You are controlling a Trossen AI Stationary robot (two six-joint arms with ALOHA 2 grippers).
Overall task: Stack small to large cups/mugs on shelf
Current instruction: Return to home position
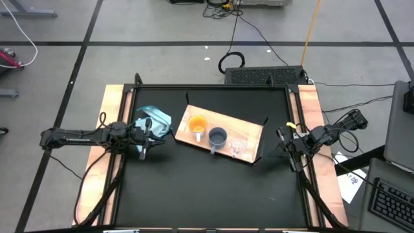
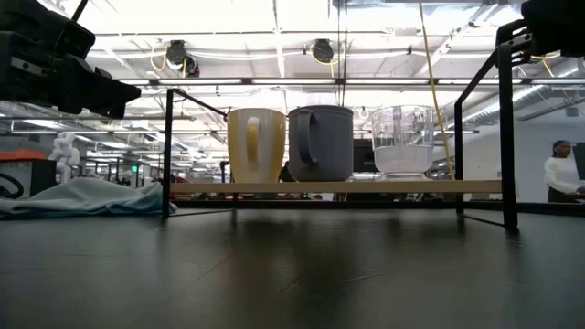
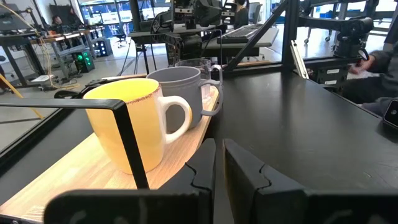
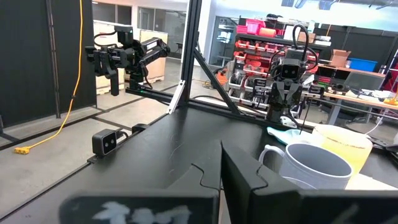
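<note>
The light-wood shelf board stands on dark brackets in the middle of the black table. On it stand, in a row, a yellow mug with a pale handle, a blue-grey mug and a clear glassy cup. In the low view the mugs and the cup stand upright on their bases on the board. My left gripper is shut and empty just off the shelf's left end, facing the yellow mug. My right gripper is shut and empty off the shelf's right end.
A teal-blue cloth lies on the table behind my left gripper, near the shelf's far left corner. The shelf's dark bracket stands right before my left gripper. A person shows in the room beyond the table.
</note>
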